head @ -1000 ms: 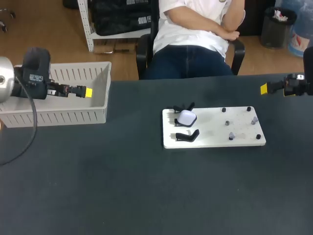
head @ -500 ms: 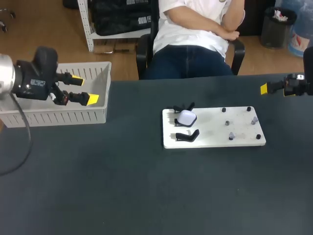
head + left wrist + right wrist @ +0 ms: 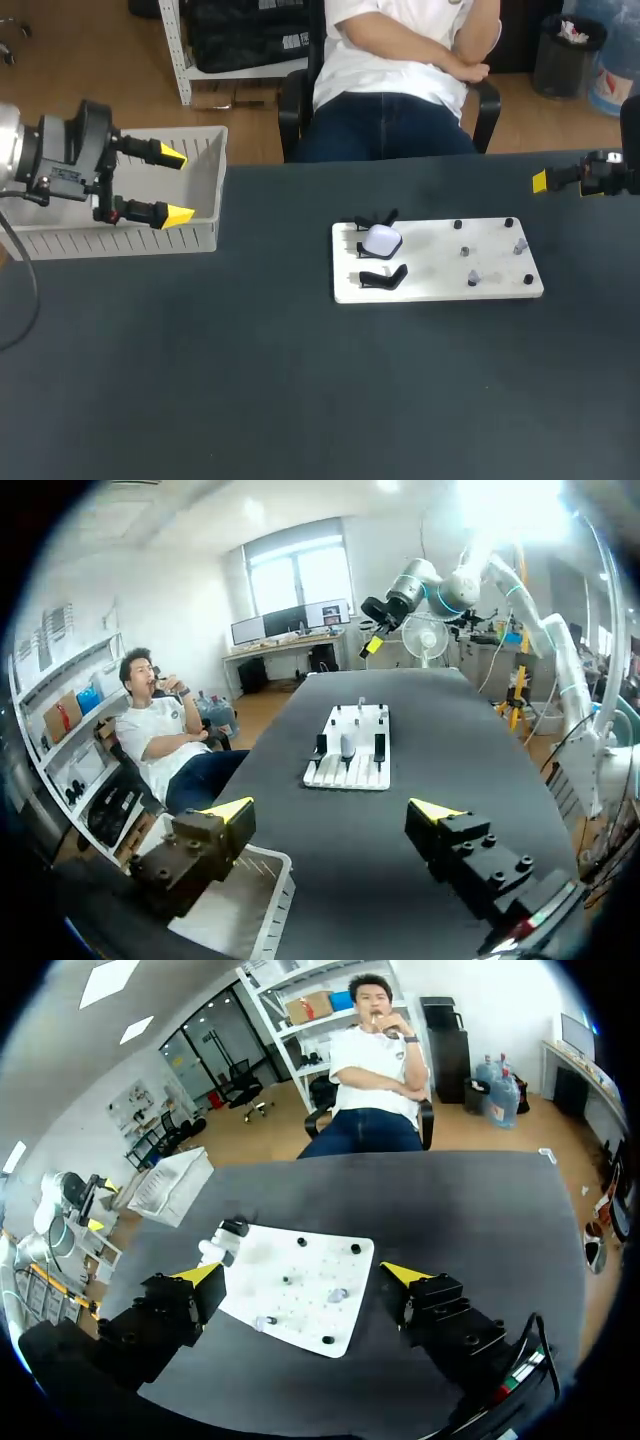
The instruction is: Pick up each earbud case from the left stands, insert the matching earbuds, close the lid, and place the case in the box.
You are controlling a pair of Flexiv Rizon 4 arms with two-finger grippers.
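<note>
**Inspector:** How is the left tool standing?

**Assessor:** The left tool (image 3: pixel 176 186) is hanging over the box (image 3: pixel 150 238), its fingers spread wide and carrying nothing. In my judgement it is waiting at the drop-off point, free to swing out for a pick.

**Inspector:** Where is the earbud case sitting?

**Assessor:** The earbud case (image 3: pixel 381 240) is resting in a black stand (image 3: pixel 362 248) on the white board (image 3: pixel 430 285), well ahead of that tool across the counter (image 3: pixel 300 400). The stand is presumably propping it up for a clean grasp. Small grey pieces (image 3: pixel 472 277), likely the earbuds, are lying at the board's end nearer the right tool (image 3: pixel 540 181).

**Inspector:** Are the views differing?

**Assessor:** The head view is showing only one yellow tip of the right tool. Its own wrist view is showing both fingers parted and empty, with the board lying ahead of them.
</note>
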